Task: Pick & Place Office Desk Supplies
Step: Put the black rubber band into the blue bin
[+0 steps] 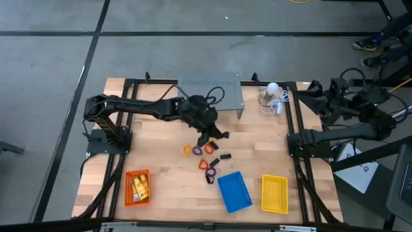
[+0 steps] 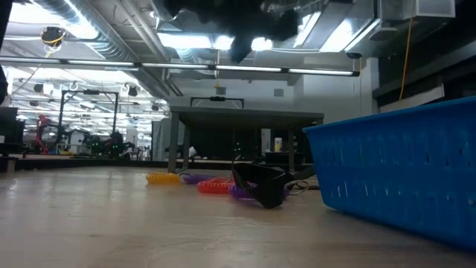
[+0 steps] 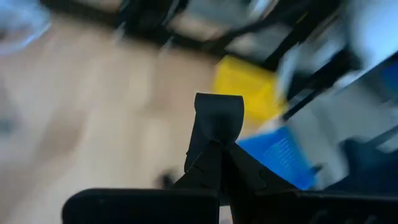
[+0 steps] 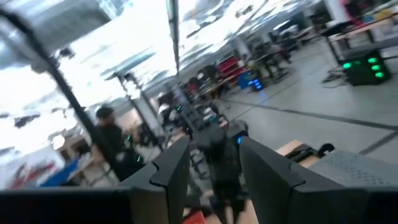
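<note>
My left gripper [image 1: 215,134] hovers over the middle of the table, shut on a small black clip [image 3: 217,118]; in the low view it shows dark at the top edge [image 2: 238,30]. Below it, orange and purple loops [image 1: 197,150] and more black clips [image 1: 225,156] lie flat on the wood; the low view shows one clip [image 2: 260,186] among the loops [image 2: 212,184]. Yellow-orange packets [image 1: 140,187] lie in the orange basket [image 1: 128,193]. My right gripper [image 4: 214,168] is open and waits past the table's right edge. My left gripper pinches the black clip between its two fingers [image 3: 208,165]. The clip's broad end [image 3: 217,109] sticks out beyond the fingertips. The clip is lifted clear of the table, above the loops. Blur hides the rest of the hold.
A blue basket [image 1: 234,191] and a yellow basket [image 1: 274,193] stand at the near edge, right of centre. A grey perforated shelf [image 1: 210,93] and a white bulb with its cord [image 1: 273,93] are at the far edge. Bare wood lies between the orange basket and the loops.
</note>
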